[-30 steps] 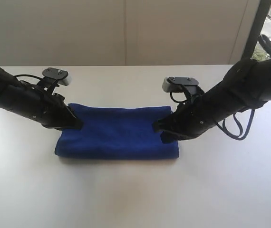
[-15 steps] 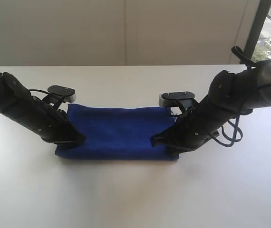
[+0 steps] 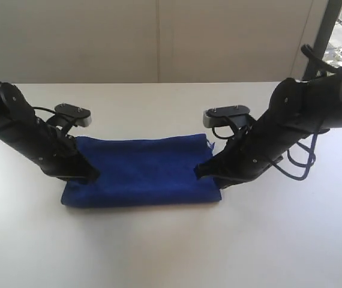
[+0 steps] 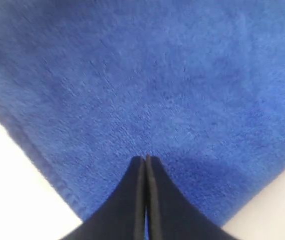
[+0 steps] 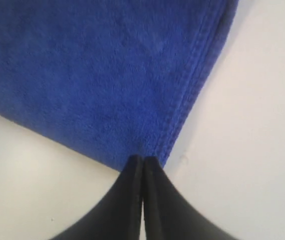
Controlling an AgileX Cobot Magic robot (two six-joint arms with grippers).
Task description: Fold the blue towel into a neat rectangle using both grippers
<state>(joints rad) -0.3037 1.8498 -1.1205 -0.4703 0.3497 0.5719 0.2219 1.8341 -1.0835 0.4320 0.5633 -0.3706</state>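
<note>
My left gripper has its jaws pressed flat together with nothing showing between them. Its tips sit on the blue towel close to one corner, and the cloth's edges run off to either side. My right gripper is clenched the same way. Its tips are right at a hemmed corner of the towel, where the stitched edge meets the white table. From the wrist views I can't tell whether either tip pins a bit of cloth or merely presses on it. In the exterior view the towel lies flat on the table as a wide, roughly rectangular band between the two arms, with the left gripper at its left end and the right gripper at its right end.
</note>
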